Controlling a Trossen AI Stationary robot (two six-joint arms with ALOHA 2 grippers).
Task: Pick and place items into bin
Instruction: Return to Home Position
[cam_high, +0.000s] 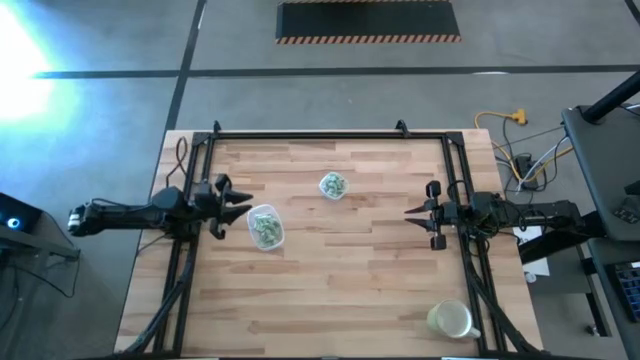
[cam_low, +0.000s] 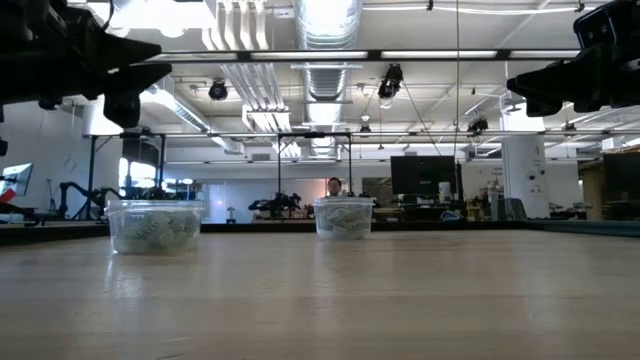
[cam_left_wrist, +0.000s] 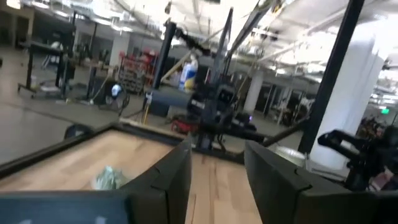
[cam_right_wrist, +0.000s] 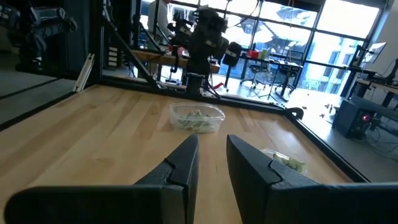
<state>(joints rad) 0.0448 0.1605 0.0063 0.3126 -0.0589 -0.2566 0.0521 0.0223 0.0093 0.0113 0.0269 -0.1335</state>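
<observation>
The items (cam_high: 265, 231), green-and-white packets, lie heaped in 2 clear containers on the desk (cam_high: 340, 290). The larger container (cam_high: 268, 207) sits left of centre, and the smaller container (cam_high: 322, 186) sits near the middle, toward the far edge. The left gripper (cam_high: 243, 209) hangs just beside the larger container, fingers parted, holding nothing. The right gripper (cam_high: 415, 213) waits at the desk's right side, fingers narrowly apart, empty.

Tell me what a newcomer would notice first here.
Two clear containers of green-and-white packets on the wood table: the larger container beside the left tool, the smaller container nearer mid-table. The right tool faces them from the opposite side; both tools are open and empty. A pale tub sits alone in a right-side corner.
</observation>
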